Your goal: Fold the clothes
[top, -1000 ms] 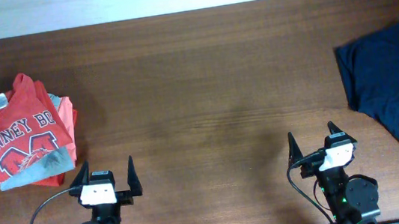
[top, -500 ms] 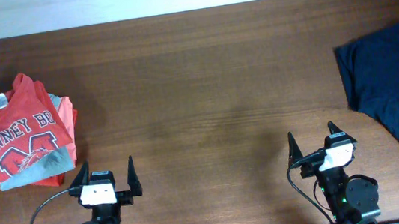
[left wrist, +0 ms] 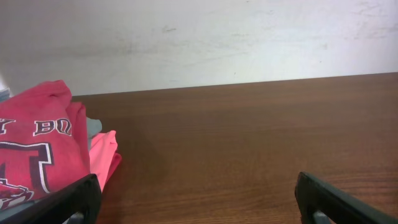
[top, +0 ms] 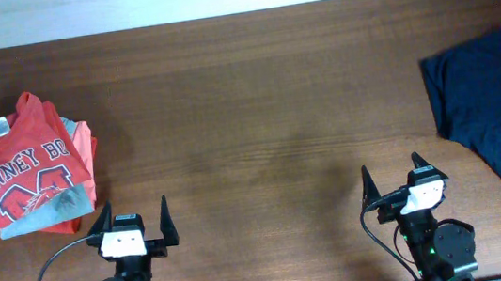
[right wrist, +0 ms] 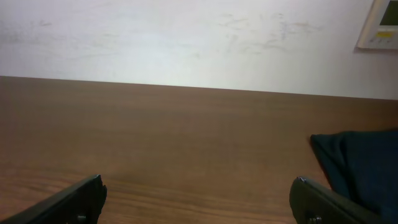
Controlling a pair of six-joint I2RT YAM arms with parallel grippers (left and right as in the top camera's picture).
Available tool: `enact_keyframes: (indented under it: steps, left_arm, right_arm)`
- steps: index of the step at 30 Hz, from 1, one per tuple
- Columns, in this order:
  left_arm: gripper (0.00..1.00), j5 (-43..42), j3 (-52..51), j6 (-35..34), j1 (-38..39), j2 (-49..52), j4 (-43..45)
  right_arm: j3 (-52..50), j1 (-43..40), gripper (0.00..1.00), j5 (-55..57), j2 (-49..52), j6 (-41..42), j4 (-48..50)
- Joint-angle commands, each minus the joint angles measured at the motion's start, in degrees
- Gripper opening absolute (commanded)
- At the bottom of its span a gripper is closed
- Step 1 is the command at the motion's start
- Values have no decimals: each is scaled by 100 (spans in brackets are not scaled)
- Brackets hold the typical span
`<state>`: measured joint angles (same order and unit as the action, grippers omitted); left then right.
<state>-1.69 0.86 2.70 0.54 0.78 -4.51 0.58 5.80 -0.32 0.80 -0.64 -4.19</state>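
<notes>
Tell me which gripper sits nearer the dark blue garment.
Right. The right gripper is open just left of the dark blue garment, not touching it; the left gripper is far off beside the red shirt pile.

red shirt [top: 22,171]: white lettering "kinney bo" (cut off by fold), large "m" beneath.

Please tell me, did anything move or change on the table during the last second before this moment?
Nothing visibly changed. The left gripper and the right gripper are parked at the near edge of the table as before, both open and holding nothing. The folded red shirt stack on the left and the crumpled navy garment on the right lie where they were.
</notes>
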Motion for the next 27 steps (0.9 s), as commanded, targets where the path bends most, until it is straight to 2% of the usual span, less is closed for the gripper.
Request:
enact_keyframes:
  steps: [1,27]
  left_arm:
    - [99,-85,-33,-55,22,-48,-7]
    - [99,-142,-33,-59,22,-44,-4]
  right_arm:
    - [-26,-22,99,-70,-48,2,-33]
    - [-26,-22,99,-66,-33,4,-33]
